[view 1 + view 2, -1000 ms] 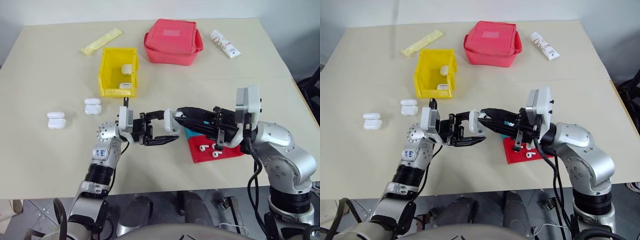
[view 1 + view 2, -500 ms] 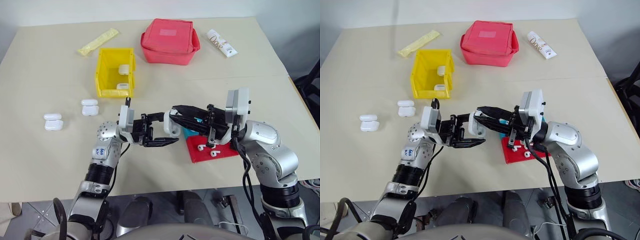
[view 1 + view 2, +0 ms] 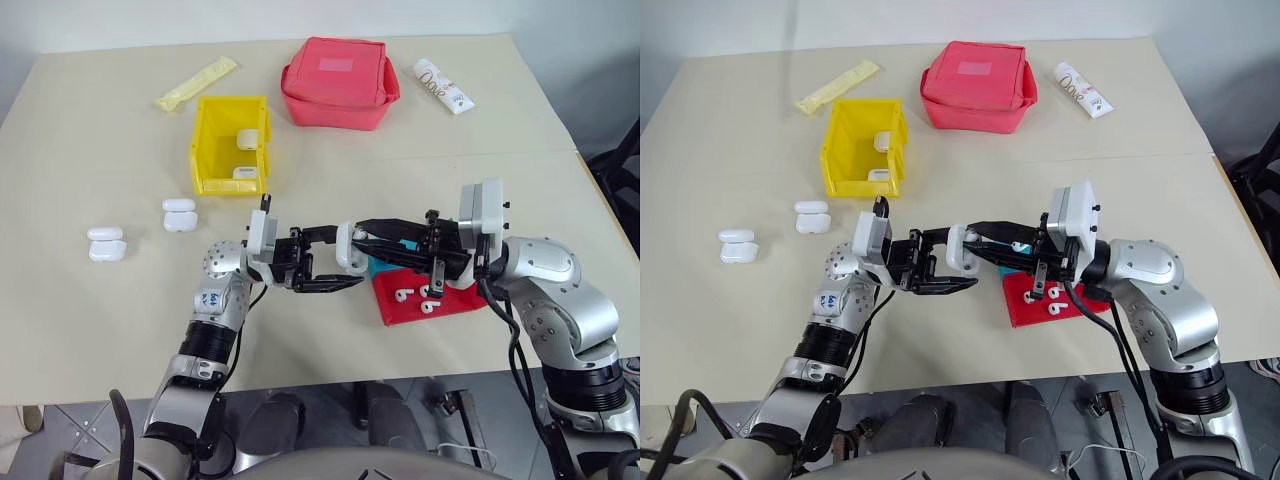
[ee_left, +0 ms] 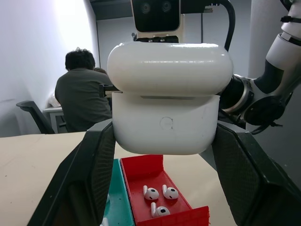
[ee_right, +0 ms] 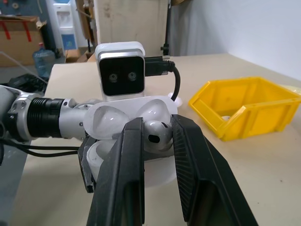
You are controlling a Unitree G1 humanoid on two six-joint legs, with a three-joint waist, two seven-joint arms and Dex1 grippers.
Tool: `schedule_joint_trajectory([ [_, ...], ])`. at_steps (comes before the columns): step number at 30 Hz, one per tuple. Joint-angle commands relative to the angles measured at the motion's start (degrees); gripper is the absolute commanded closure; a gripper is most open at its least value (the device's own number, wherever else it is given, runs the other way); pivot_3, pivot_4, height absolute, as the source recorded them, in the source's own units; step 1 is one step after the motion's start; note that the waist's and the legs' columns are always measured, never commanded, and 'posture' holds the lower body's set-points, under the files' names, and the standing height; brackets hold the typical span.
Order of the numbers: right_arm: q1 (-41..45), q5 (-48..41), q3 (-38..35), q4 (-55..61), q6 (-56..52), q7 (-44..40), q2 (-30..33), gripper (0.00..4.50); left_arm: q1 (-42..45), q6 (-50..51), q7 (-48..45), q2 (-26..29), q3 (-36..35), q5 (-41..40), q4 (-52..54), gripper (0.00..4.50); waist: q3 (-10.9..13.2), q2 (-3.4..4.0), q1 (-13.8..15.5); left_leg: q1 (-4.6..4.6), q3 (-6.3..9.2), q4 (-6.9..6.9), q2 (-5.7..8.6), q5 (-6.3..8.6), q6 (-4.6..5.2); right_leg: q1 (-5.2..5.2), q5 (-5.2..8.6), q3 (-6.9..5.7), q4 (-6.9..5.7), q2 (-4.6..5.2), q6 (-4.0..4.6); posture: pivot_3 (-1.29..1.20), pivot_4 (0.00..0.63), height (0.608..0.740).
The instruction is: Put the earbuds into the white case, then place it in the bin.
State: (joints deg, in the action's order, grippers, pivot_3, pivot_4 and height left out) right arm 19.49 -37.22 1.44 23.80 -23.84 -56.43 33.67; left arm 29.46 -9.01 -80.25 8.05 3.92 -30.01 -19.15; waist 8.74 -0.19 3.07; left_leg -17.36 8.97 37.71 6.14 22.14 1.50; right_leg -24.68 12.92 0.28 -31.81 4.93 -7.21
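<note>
Left gripper (image 3: pixel 322 262): pinching the open white case (image 4: pixel 165 101), holding it above the desk (image 3: pixel 100 310) between bin and red tray.
Right gripper (image 5: pixel 156 141): pinching one earbud (image 5: pixel 155 133) at the case's open top.
Remaining earbuds (image 3: pixel 415 297): three lying in the red tray (image 3: pixel 400 310), just below the right gripper.
Bin (image 3: pixel 213 150): sitting farther back on the desk, two cases showing inside.
Spare cases (image 3: pixel 108 243): two lying left of the left arm, one close to the bin, the other farther left.
Red pouch (image 3: pixel 335 85): sitting to the right of the bin, a little farther back.
</note>
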Motion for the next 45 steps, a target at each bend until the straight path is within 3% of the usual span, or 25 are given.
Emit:
schedule_joint_trajectory([
  [1,-0.1,0.4,1.7,-1.1,-2.0,-2.2,1.7,4.03,3.6,-2.7,0.7,-1.0,-2.7,-2.0,1.2,1.76,0.0,0.0,0.0,0.0,0.0,0.0,0.0,0.0,0.0,0.0,0.0,0.0,0.0,0.0,0.0,0.0,0.15,0.74],
  [2,0.5,0.6,1.8,-1.3,-2.0,-2.3,1.8,4.03,3.8,-2.9,0.5,-1.1,-2.7,-1.9,0.9,1.76,0.0,0.0,0.0,0.0,0.0,0.01,0.01,0.0,0.0,0.0,0.0,-0.01,0.0,0.01,0.0,0.0,0.15,0.74],
  [14,4.8,0.4,-1.0,0.0,-3.1,-0.4,2.8,0.16,3.8,-5.1,-1.7,-0.5,-2.8,0.1,-3.3,1.76,0.0,-0.01,0.1,-0.02,0.01,0.03,0.01,0.0,0.0,0.0,0.0,-0.02,0.0,0.02,0.0,0.0,0.15,0.74],
  [15,4.9,0.4,-1.4,0.2,-3.3,-0.2,3.0,0.03,3.7,-5.3,-1.8,-0.4,-2.8,0.3,-3.6,1.76,0.0,0.0,0.1,-0.02,0.01,0.03,0.02,0.0,0.0,0.0,0.0,-0.02,0.0,0.03,0.0,0.0,0.15,0.74],
  [22,0.7,-0.6,-7.7,1.7,-4.3,2.0,6.3,0.03,4.1,-6.1,-1.3,1.2,-4.5,1.1,-6.4,1.76,0.0,-0.03,0.3,-0.03,0.01,0.05,0.02,0.0,0.01,0.0,0.0,-0.02,0.0,0.02,0.0,0.0,0.15,0.74],
  [32,-23.8,-0.9,-30.6,4.4,-4.9,2.8,12.4,0.03,3.5,-6.8,0.0,5.4,-7.8,1.1,-8.7,1.76,0.0,-0.03,1.4,-0.02,-0.03,0.05,0.02,0.0,0.02,0.01,-0.01,0.03,0.04,0.02,-0.02,0.0,0.15,0.74],
  [38,-36.1,-3.0,-42.0,7.9,-8.1,2.8,12.5,0.03,4.7,-7.7,0.6,5.2,-8.7,0.8,-10.3,1.76,0.0,-0.02,1.6,0.0,-0.05,0.09,0.0,0.01,0.01,0.04,-0.01,0.05,0.15,0.01,-0.02,0.0,0.15,0.74],
  [45,-38.9,-5.7,-44.4,11.3,-12.0,4.6,13.9,0.03,5.3,-8.8,1.3,4.3,-8.7,1.2,-10.7,1.76,0.0,-0.03,1.5,0.02,-0.07,0.08,-0.03,0.03,0.01,0.06,-0.02,0.07,0.17,0.2,-0.03,0.0,0.15,0.74],
])
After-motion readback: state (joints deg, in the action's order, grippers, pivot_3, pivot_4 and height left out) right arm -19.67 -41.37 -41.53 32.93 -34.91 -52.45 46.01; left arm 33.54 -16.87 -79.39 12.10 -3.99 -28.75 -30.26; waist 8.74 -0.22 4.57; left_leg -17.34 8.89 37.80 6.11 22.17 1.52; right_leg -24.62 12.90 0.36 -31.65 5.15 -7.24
